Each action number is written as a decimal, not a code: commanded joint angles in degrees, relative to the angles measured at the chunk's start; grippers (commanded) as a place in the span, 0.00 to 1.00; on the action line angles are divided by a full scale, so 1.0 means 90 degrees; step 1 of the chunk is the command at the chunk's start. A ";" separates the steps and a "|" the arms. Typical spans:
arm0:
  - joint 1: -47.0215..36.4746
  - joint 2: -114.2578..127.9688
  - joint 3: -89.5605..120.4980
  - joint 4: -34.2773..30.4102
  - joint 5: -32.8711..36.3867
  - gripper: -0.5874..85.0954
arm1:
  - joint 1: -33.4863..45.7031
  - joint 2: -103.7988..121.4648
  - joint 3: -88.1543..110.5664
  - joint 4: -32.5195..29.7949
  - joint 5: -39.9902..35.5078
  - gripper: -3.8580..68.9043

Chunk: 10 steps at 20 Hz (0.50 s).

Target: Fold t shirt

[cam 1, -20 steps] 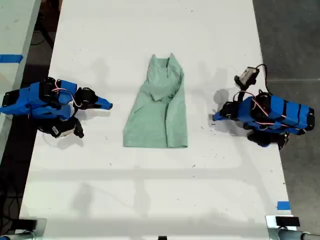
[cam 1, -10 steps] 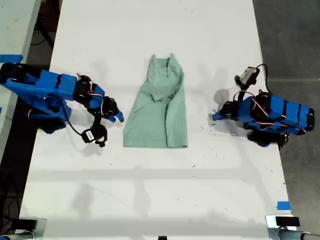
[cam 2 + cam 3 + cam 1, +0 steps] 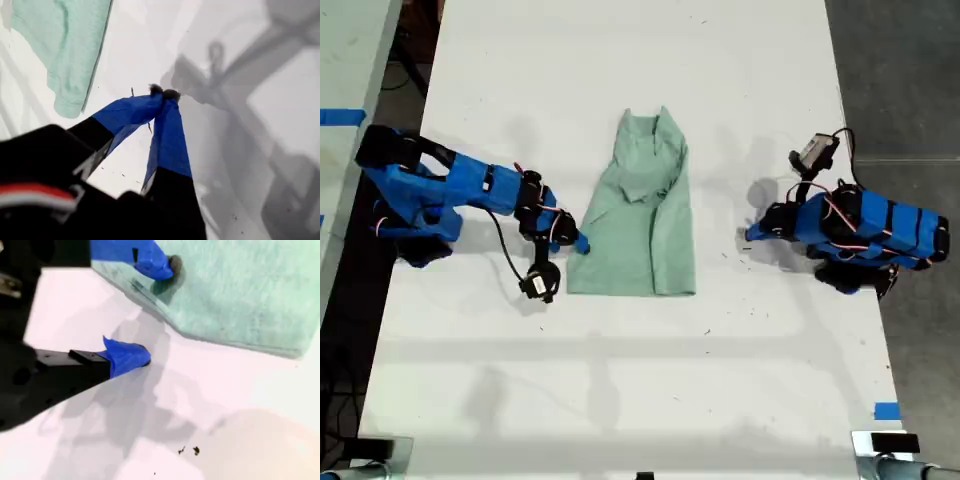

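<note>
The pale mint-green t shirt point(image 3: 640, 220) lies folded lengthwise in the middle of the white table, its collar end point(image 3: 652, 124) towards the far side. My second gripper point(image 3: 578, 243) reaches in from the exterior view's left to the shirt's near left edge. It is open point(image 3: 157, 312): one fingertip point(image 3: 167, 265) rests over the shirt's point(image 3: 240, 295) edge and the other point(image 3: 135, 356) over bare table. My first gripper point(image 3: 751, 235), at the exterior view's right, is shut point(image 3: 164, 92) on nothing and stands apart from the shirt point(image 3: 65, 40).
The white table point(image 3: 620, 380) stretches well beyond the shirt. A blue tape mark point(image 3: 886, 410) sits near its front right corner in the exterior view. A second table with blue tape point(image 3: 340, 117) stands at the exterior view's left. Dark specks point(image 3: 189, 450) lie by my second gripper.
My second arm has swung out from the exterior view's left and stretched across to the shirt's near left edge. My first arm and the shirt have not moved.
</note>
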<state>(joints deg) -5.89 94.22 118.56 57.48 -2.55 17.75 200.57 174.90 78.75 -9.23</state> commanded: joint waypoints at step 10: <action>0.0049 -0.1660 -0.4600 0.3418 -0.0205 0.01 | 0.0029 0.0068 0.0166 0.0039 -0.0078 0.05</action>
<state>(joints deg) -6.59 80.42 89.91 80.42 -3.96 17.75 200.57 174.90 78.75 -9.23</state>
